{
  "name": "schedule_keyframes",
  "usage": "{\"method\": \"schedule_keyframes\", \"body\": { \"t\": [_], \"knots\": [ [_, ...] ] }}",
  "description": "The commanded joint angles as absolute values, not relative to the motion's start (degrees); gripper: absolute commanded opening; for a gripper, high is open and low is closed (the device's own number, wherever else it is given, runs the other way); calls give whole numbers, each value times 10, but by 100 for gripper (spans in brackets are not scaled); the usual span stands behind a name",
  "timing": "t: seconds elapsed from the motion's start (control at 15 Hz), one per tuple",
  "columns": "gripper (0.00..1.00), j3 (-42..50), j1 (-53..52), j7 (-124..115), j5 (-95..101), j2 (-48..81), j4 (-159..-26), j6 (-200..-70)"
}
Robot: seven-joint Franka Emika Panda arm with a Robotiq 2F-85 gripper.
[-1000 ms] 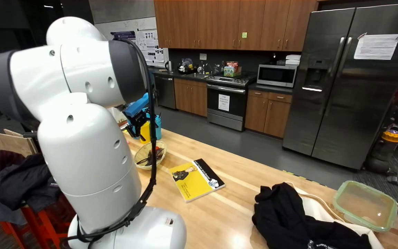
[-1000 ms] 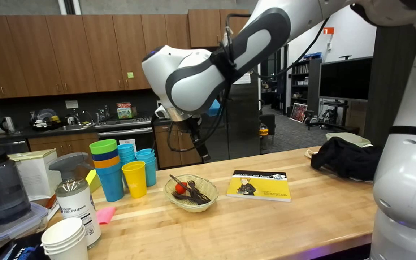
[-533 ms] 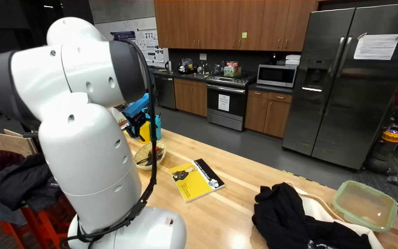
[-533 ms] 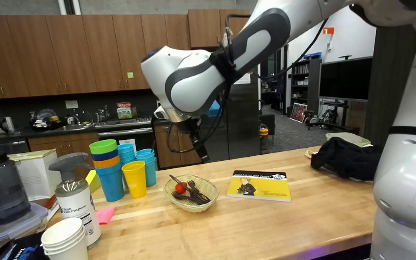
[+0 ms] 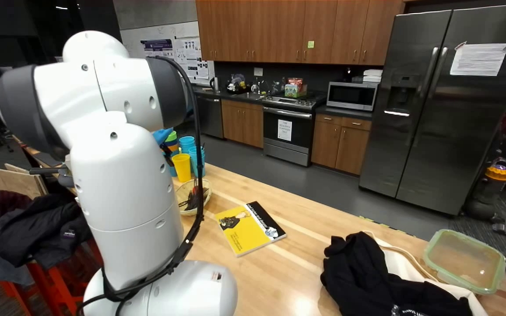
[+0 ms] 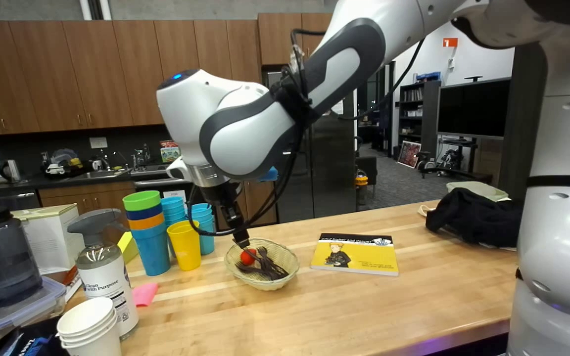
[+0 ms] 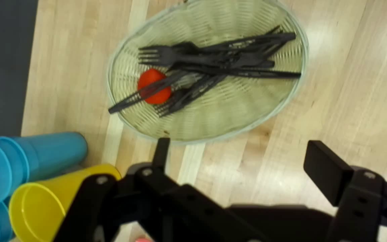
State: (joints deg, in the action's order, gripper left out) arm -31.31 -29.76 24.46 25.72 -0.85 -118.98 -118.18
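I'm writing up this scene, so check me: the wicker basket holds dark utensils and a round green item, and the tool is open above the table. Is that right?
Not quite: the round item is red, not green, as the wrist view shows. The rest stands: it lies with the dark utensils in the wicker basket, and the tool is open above the table.

Basket [image 7: 233,116] partly beyond wrist view's top

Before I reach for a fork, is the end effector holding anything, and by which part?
Nothing is held: the end effector stands with open, empty jaws near the woven basket.
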Motion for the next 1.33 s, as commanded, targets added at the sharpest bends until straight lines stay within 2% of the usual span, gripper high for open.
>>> {"method": "schedule_keyframes", "body": {
  "t": [0.0,0.4,0.8,1.27],
  "knots": [
    [100,-329,-315,243,271,52,-1138,-1194],
    [100,-315,-335,147,309,110,-1063,-1166],
    [100,-265,-360,-16,386,154,-988,-1057],
    [100,-232,-394,-100,382,204,-924,-954]
  ]
}}
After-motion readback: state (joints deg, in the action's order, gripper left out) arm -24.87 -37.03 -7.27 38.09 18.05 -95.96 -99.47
